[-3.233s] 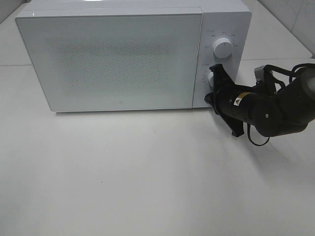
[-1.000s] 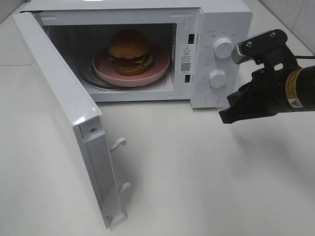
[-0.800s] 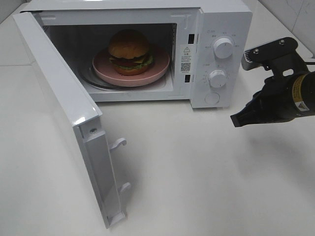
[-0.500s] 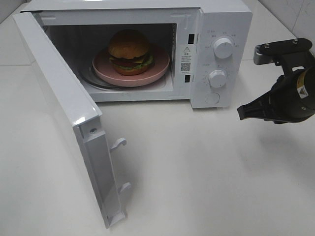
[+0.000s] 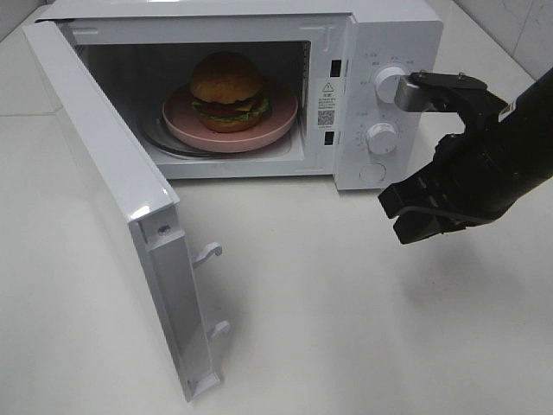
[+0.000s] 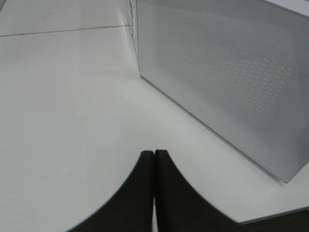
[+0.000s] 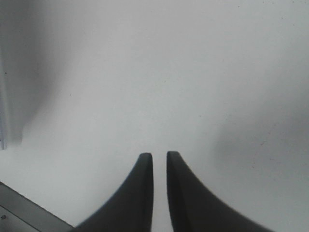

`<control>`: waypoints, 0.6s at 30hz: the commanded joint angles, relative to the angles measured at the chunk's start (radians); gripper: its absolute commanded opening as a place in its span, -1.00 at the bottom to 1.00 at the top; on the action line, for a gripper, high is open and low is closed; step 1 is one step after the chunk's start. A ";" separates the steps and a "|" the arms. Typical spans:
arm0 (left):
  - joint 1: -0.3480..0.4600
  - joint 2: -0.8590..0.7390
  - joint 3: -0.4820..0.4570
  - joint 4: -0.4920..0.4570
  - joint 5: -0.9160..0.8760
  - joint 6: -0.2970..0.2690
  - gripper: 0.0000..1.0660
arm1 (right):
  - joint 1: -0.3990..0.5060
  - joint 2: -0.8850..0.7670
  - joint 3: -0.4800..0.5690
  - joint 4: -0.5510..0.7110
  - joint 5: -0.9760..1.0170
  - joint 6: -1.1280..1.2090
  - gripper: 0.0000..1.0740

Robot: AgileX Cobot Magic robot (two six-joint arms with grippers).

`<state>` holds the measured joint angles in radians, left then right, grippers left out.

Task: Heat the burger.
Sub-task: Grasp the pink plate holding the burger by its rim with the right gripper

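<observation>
A: Burger (image 5: 226,90), position?
B: Unchanged. Round brown bun on the pink plate (image 5: 281,117), inside the glossy white microwave (image 5: 393,35); door (image 5: 104,173) swung wide.
A: Grippers?
B: Right gripper (image 5: 393,216) has moved back in toward the control panel, over open matte table (image 5: 346,328) — jaws now a crack apart, empty. Left gripper (image 6: 154,152): fingertips pressed together, holding nothing, near the door's speckled face.

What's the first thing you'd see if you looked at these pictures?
A burger on a pink plate sits inside the white microwave at the back of the table. The door stands wide open, sticking out on the left. On the right, a black gripper hangs above the table, just in front of the knobs.
</observation>
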<state>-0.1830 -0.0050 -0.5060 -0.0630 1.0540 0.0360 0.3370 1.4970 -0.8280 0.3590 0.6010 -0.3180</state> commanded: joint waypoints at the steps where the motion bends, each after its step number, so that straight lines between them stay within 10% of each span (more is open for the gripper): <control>1: 0.001 -0.020 0.002 -0.006 -0.013 0.000 -0.99 | 0.002 -0.012 -0.007 0.022 0.008 -0.028 -0.61; 11: 0.001 -0.020 0.002 -0.006 -0.013 0.000 -0.99 | 0.002 -0.012 -0.007 0.022 0.002 -0.028 0.14; 18: 0.001 -0.020 0.002 -0.006 -0.013 0.000 -0.99 | 0.002 -0.012 -0.007 0.024 -0.051 -0.033 0.25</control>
<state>-0.1830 -0.0050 -0.5060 -0.0630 1.0540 0.0360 0.3370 1.4970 -0.8280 0.3720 0.5590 -0.3370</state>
